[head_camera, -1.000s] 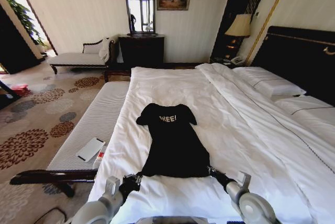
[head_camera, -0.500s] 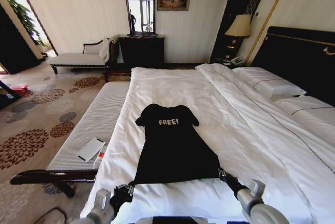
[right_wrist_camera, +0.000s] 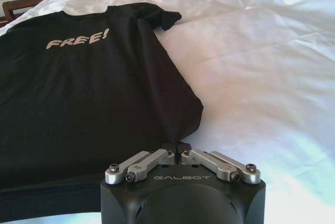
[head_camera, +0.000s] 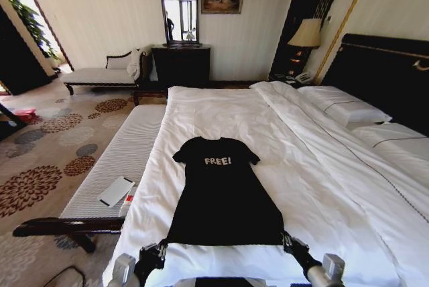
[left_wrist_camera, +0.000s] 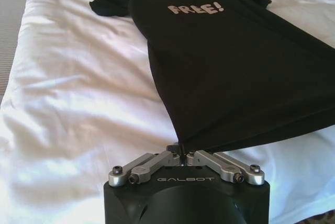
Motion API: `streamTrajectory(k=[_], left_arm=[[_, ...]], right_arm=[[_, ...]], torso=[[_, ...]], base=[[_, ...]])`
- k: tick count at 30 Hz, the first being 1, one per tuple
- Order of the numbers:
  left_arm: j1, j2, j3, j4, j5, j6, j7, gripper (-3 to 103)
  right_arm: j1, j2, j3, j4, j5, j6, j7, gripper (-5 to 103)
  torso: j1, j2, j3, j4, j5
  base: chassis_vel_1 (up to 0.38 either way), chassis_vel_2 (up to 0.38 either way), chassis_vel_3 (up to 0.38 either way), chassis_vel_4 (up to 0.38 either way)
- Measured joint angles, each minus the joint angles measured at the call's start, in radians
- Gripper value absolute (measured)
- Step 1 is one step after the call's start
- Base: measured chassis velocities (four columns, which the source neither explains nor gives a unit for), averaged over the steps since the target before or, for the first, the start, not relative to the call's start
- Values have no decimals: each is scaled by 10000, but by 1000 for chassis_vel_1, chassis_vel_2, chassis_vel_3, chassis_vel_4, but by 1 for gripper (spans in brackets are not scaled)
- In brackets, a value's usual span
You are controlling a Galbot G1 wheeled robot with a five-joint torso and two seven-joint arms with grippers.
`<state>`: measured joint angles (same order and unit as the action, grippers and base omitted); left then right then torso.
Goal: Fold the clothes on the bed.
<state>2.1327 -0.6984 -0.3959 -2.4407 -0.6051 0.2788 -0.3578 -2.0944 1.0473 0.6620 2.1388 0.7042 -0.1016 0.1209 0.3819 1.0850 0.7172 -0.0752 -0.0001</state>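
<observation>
The clothes are one black T-shirt (head_camera: 222, 193) with white "FREE!" lettering, spread flat on the white duvet of the bed (head_camera: 221, 109), collar away from me and hem towards me. My left gripper (head_camera: 159, 247) is shut on the hem's left corner, seen close in the left wrist view (left_wrist_camera: 183, 150) where the T-shirt (left_wrist_camera: 230, 62) stretches away. At the hem's right corner my right gripper (head_camera: 287, 240) is shut on the fabric, its pinch clear in the right wrist view (right_wrist_camera: 177, 147) below the T-shirt (right_wrist_camera: 84, 88). The hem is pulled taut between both grippers.
A light padded bench (head_camera: 117, 163) runs along the bed's left side with a white flat item (head_camera: 116, 191) on it. Pillows (head_camera: 348, 106) and the dark headboard (head_camera: 385, 72) lie to the right. A chaise longue (head_camera: 100, 72), dresser and lamp stand by the far wall.
Both grippers have drawn back towards me with the hem, pulling the T-shirt flat and longer. Its sleeves and lettering have smoothed out.
</observation>
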Motion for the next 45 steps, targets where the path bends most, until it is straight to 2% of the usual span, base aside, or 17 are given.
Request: streamTrajectory(k=[8,21,23,25,28,30,33,34,35,36,37,38,39,41,43,44,45], left_arm=[[669,-129,-28,52,560,-312,125,1],[249,-228,325,373,672,-212,58,1],[235,-229,370,383,686,-191,21,1],[152,-186,412,386,798,-168,-83,-1],[41,-53,342,312,765,-116,-134,9],[5,-2,290,263,729,-75,-150,14],[-23,59,184,122,667,29,-208,30],[-12,47,182,105,689,35,-212,30],[4,31,183,92,720,36,-220,36],[4,31,183,92,720,36,-220,36],[17,15,183,81,758,37,-229,41],[31,-35,168,59,846,26,-239,46],[19,-64,158,47,874,13,-244,46],[-126,-176,156,25,950,-25,-277,57],[-248,-246,166,11,988,-33,-285,62],[-538,-385,204,-44,984,-27,-321,68],[-753,-471,221,-68,935,-9,-339,74]], right_arm=[[-450,99,64,67,-288,204,-141,1],[-442,159,-76,-114,-485,259,-158,1],[-456,167,-81,-133,-491,259,-156,-2],[-486,183,-85,-158,-492,259,-121,5],[-495,197,-88,-115,-482,244,-79,17],[-493,200,-87,-68,-471,227,-53,17],[-493,166,-19,55,-524,201,-39,33],[-493,147,-2,59,-547,205,-44,38],[-491,130,18,63,-558,209,-45,44],[-491,130,18,63,-558,209,-45,44],[-484,118,35,64,-559,214,-45,44],[-449,90,102,92,-559,236,-41,50],[-423,79,142,107,-558,251,-37,54],[-301,71,260,146,-511,277,18,65],[-218,68,318,160,-460,277,64,65],[20,47,449,160,-426,285,124,77],[209,19,543,114,-473,315,151,77]], torso=[[1,0,1,0,0],[1,-1,1,1,1],[1,-1,1,1,1],[1,-1,1,1,-1],[1,-1,1,-2,1],[1,-1,1,-2,1],[1,-1,1,-1,0],[1,-1,1,-1,0],[1,-1,1,0,0],[1,-1,1,0,0],[1,-1,1,0,0],[1,-1,1,1,2],[1,-1,1,1,2],[1,-1,1,1,1],[1,-1,1,0,1],[1,-1,1,0,1],[1,-1,2,0,0]], base=[[0,0,0,0],[0,0,0,0],[0,0,0,0],[0,0,0,0],[0,0,0,0],[0,0,0,0],[0,0,0,0],[0,0,0,0],[0,0,0,0],[0,0,0,0],[0,0,0,0],[0,0,0,0],[0,0,0,0],[0,0,0,0],[0,0,0,0],[0,0,0,0],[0,0,0,0]])
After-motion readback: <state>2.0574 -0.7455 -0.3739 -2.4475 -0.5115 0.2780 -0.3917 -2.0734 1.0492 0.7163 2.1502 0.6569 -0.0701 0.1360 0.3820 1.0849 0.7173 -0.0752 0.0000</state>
